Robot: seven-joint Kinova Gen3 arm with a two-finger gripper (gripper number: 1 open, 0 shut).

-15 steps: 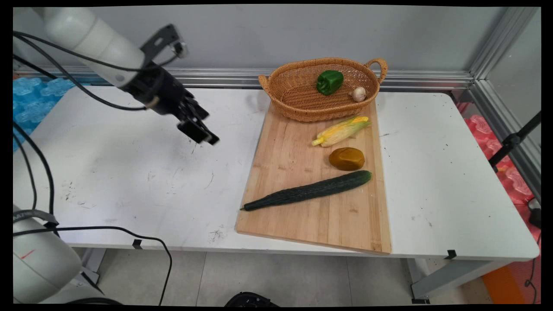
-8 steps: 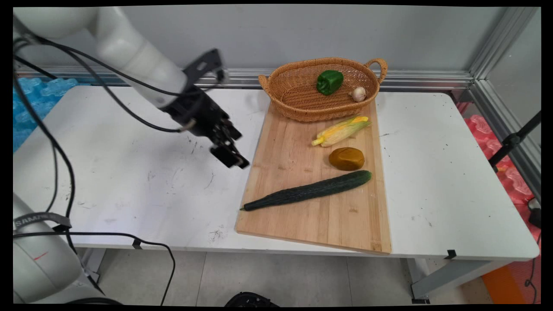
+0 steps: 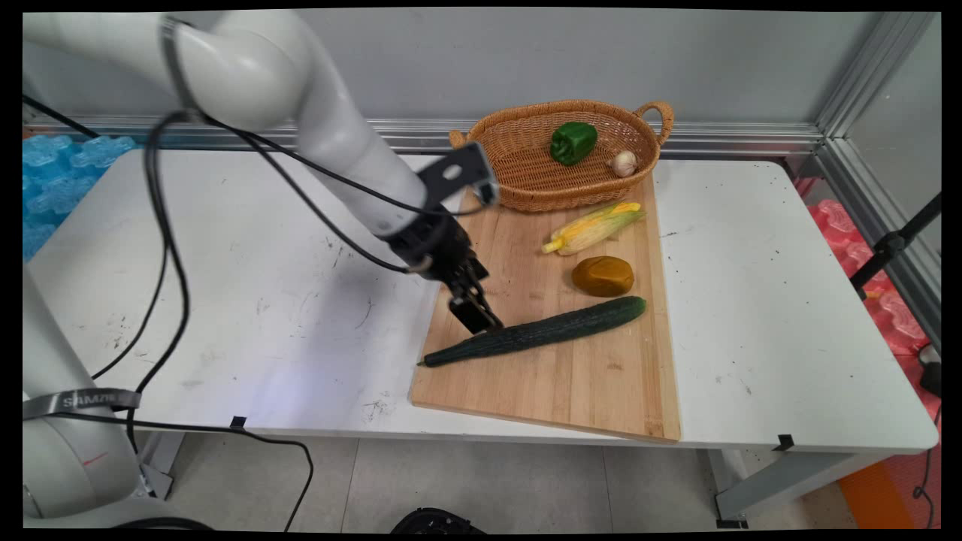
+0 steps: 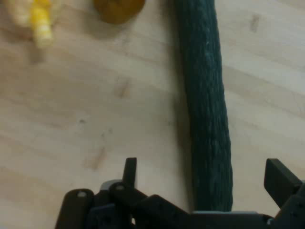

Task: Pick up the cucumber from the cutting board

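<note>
- White table (image 3: pixel 225 300): carries a wooden cutting board (image 3: pixel 556 368) on its right half; the board's far end touches a wicker basket (image 3: pixel 526 176).
- Robot arm (image 3: pixel 331 143): enters from the upper left, black cables hanging from it, and reaches down over the board's left portion.
- Cucumber (image 3: pixel 541 332): long and dark green, it lies diagonally across the board; in the hand view (image 4: pixel 207 109) it runs lengthwise between the two fingers.
- Gripper (image 3: pixel 477 315): poised just above the cucumber's left half, its fingers (image 4: pixel 281 179) spread apart, one on each side, with no visible contact.
- Corn cob (image 3: pixel 594 227): lies in its husk near the basket.
- Brown potato (image 3: pixel 603 276): sits between the corn and the cucumber.
- Green bell pepper (image 3: pixel 573 142): rests inside the basket.
- Garlic bulb (image 3: pixel 624 163): lies in the basket, right of the pepper.
</note>
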